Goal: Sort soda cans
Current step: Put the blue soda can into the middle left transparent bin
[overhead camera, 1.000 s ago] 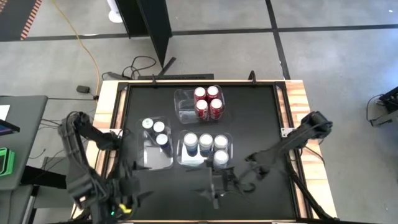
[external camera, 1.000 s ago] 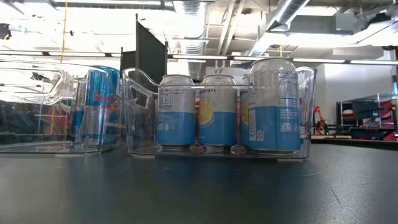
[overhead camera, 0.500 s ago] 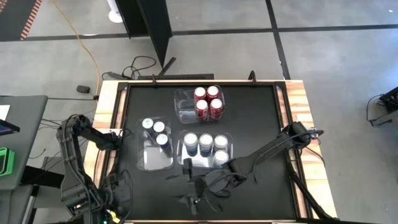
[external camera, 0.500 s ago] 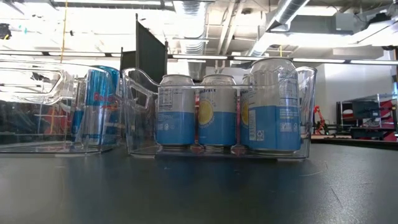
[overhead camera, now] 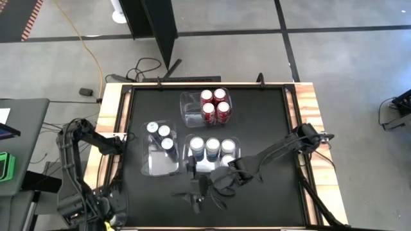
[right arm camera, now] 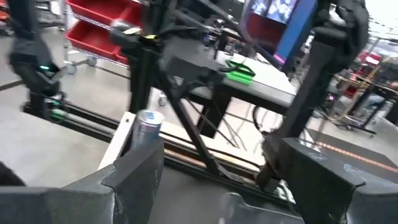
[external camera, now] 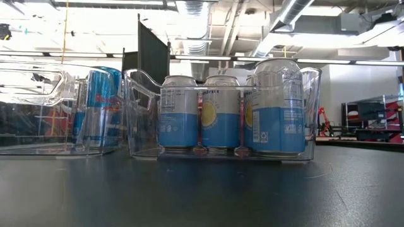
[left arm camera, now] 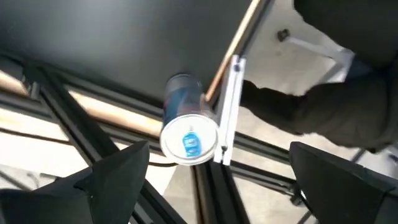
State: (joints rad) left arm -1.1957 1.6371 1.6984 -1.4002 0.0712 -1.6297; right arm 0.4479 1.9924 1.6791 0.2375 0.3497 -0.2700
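Right gripper (right arm camera: 219,146) fingers are spread and empty, and it has swept leftward across the table's front edge, while the left gripper (left arm camera: 219,149), fingers apart too, has pulled back to its near corner. Red cans (overhead camera: 214,104), light-blue cans (overhead camera: 212,149) and dark-blue cans (overhead camera: 159,135) sit binned by colour. One stray blue can (left arm camera: 186,127) waits at the table's wooden edge, likely the next pick.

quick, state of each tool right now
left tool: open, holding nothing.
right tool: open, holding nothing.
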